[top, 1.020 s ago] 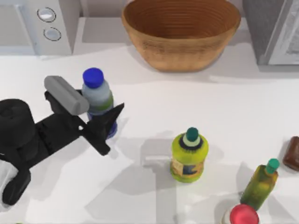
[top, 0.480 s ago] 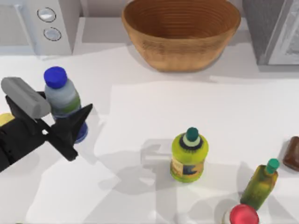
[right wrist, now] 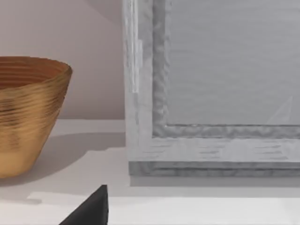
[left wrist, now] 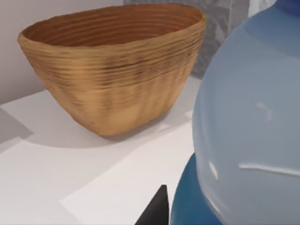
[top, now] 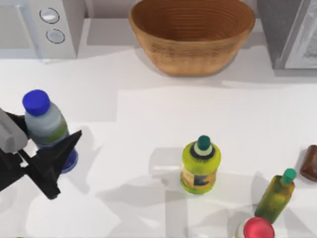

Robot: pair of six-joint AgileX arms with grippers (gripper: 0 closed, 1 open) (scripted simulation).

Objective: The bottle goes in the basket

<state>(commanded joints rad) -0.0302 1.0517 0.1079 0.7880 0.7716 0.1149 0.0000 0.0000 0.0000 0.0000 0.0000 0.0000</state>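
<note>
The bottle (top: 45,125), clear with a blue cap and a dark blue lower half, stands upright at the table's left edge. My left gripper (top: 47,141) is shut on the bottle, one black finger on one side and its other black finger (top: 62,151) on the other. In the left wrist view the bottle (left wrist: 248,131) looms close, beside one dark fingertip (left wrist: 157,208). The wicker basket (top: 192,37) sits at the back centre, well away from the bottle, and appears again as the basket (left wrist: 115,70). The right wrist view has the basket (right wrist: 26,112) and one fingertip (right wrist: 91,208) of my parked right gripper.
A squat yellow-green bottle (top: 200,166) stands mid-table. A slim olive bottle (top: 276,196), a red-capped item (top: 257,229) and a brown object (top: 310,162) crowd the front right. A white appliance with knobs (top: 49,25) is back left, and a grey cabinet (top: 290,29) is back right.
My left gripper has carried the bottle leftward and toward the front, away from the basket. The other bottles have not moved.
</note>
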